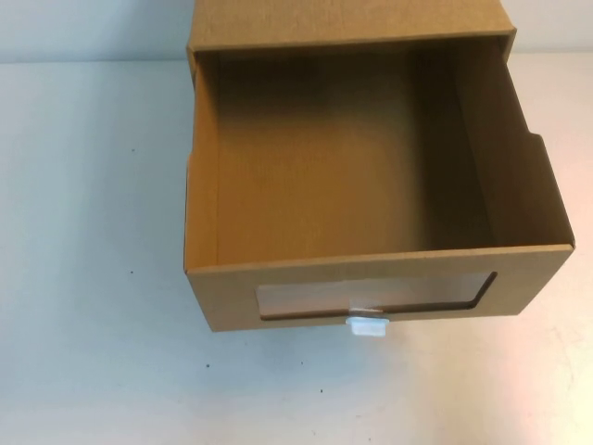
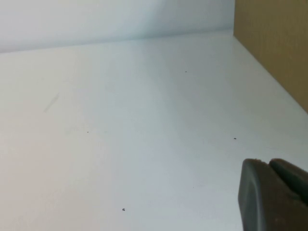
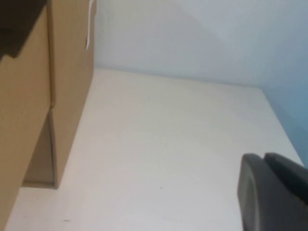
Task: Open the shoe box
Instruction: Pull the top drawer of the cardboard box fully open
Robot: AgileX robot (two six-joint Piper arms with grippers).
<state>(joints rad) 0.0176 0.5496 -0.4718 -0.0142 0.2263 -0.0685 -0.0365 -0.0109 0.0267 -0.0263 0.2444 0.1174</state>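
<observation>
Shoe box [image 1: 222,297] stands open mid-frame on the counter [image 1: 93,232]; right gripper [image 3: 272,192] beside it, jaws clenched; left gripper [image 2: 272,192] opposite, state cannot be told.

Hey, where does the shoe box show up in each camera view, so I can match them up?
High view: shoe box at centre, pulled open and empty; no gripper in sight.
Left wrist view: only a strip of its brown wall, across bare table from the left gripper.
Right wrist view: its side wall rising from the table, apart from the shut right gripper.
Shared landmark: the white table the box stands on.
</observation>
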